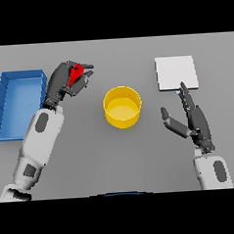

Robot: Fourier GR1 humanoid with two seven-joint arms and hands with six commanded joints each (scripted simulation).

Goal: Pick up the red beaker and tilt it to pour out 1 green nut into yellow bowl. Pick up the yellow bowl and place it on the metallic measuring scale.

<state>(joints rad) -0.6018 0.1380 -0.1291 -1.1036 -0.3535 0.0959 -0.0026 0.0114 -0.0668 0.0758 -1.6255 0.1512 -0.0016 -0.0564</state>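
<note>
My left hand (63, 83) is curled round the red beaker (76, 73), which shows only as a red patch between its fingers, left of the yellow bowl (122, 107). The bowl stands upright mid-table, and its inside looks plain yellow; I see no green nut. The metallic measuring scale (176, 72) is a pale square plate at the far right. My right hand (192, 119) rests open just below the scale, right of the bowl, fingers straight and pointing toward the scale.
A blue bin (0, 104) lies at the far left, beside my left forearm. Grey table surface surrounds the bowl on all sides.
</note>
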